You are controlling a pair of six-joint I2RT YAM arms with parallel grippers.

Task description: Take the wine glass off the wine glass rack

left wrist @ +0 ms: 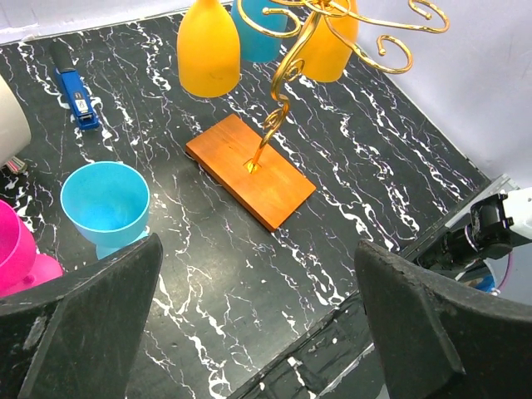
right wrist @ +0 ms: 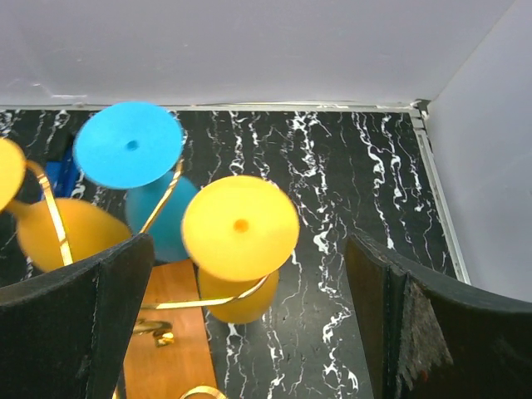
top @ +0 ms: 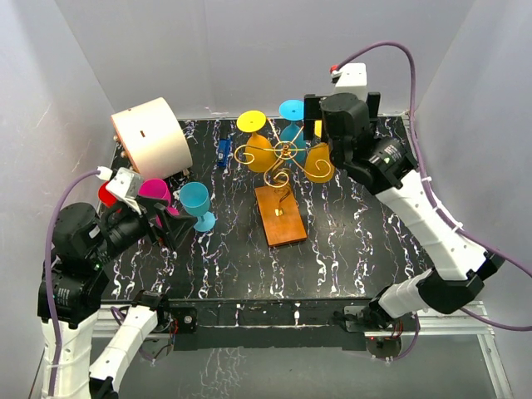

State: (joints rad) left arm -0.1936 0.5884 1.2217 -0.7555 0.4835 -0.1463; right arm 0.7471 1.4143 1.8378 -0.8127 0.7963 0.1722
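right gripper (right wrist: 249, 328): jaws spread wide, nothing held | yellow wine glass (right wrist: 241, 226): hanging bowl-down on the wine glass rack (top: 283, 156), foot up, sitting right between those fingers, clear of both | left gripper (left wrist: 258, 332): gaping too, empty, well off to the rack's left, wooden base (left wrist: 249, 170) ahead of it

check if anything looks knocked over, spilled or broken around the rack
Nothing stands out. The wine glass rack sits flat on its wooden base, with the hanging yellow glasses and hanging blue glass foot-up on its arms. The loose blue glass and pink glass stand upright. No spill or breakage shows.
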